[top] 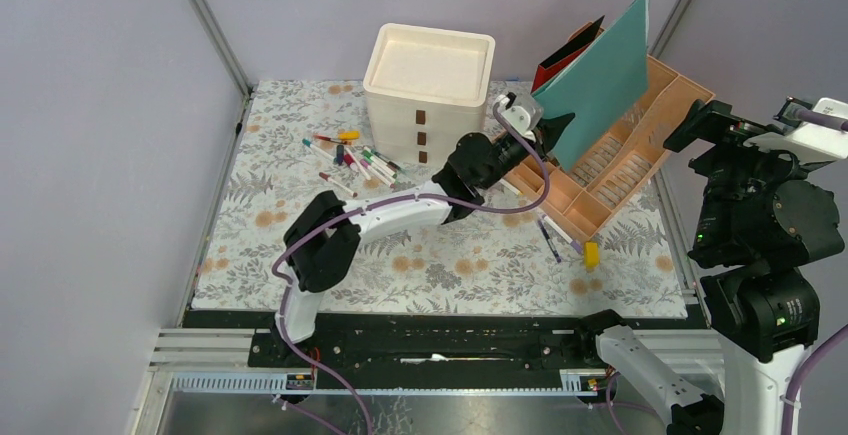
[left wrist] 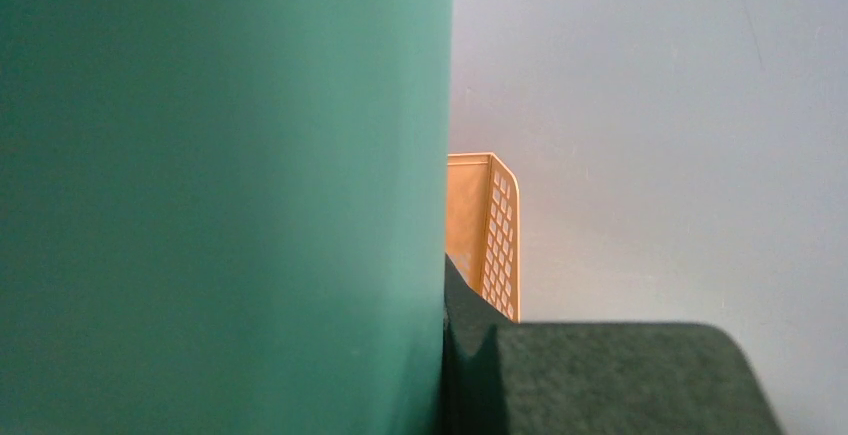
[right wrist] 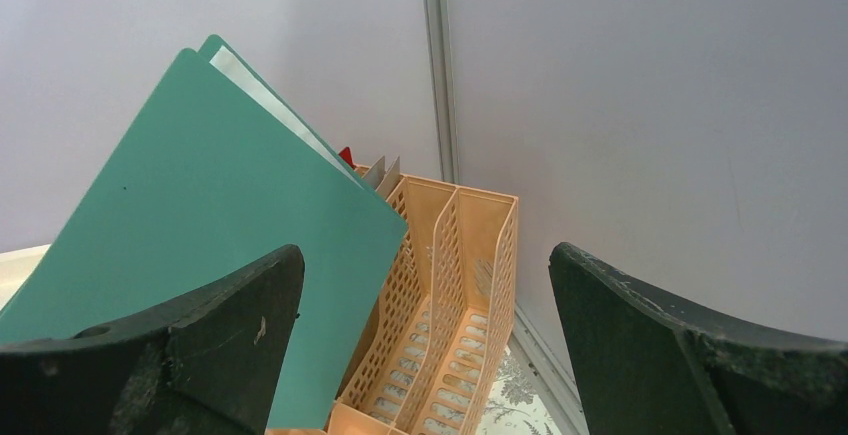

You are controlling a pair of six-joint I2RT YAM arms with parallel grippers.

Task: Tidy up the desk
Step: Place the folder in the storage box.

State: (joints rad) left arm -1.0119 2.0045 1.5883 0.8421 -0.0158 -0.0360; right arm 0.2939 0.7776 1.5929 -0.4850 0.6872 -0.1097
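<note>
The desk (top: pixel 250 255) carries a floral cloth. A green folder (top: pixel 600 75) stands tilted over the near slots of the orange file organizer (top: pixel 650 140), and my left gripper (top: pixel 553 127) is shut on its lower left corner. The folder (left wrist: pixel 220 195) fills the left half of the left wrist view, pressed against one dark finger (left wrist: pixel 600 375), with the organizer's corner (left wrist: pixel 485 235) behind. My right gripper (right wrist: pixel 425 255) is open and empty at the desk's right edge. It faces the green folder (right wrist: pixel 220 245) and the organizer's slots (right wrist: pixel 450 295).
A white drawer unit (top: pixel 428 85) stands at the back centre. Several markers (top: pixel 350 160) lie scattered to its left front. Two pens (top: pixel 548 235) and a small yellow item (top: pixel 591 253) lie in front of the organizer. A red and black folder (top: pixel 565 53) stands behind the green one.
</note>
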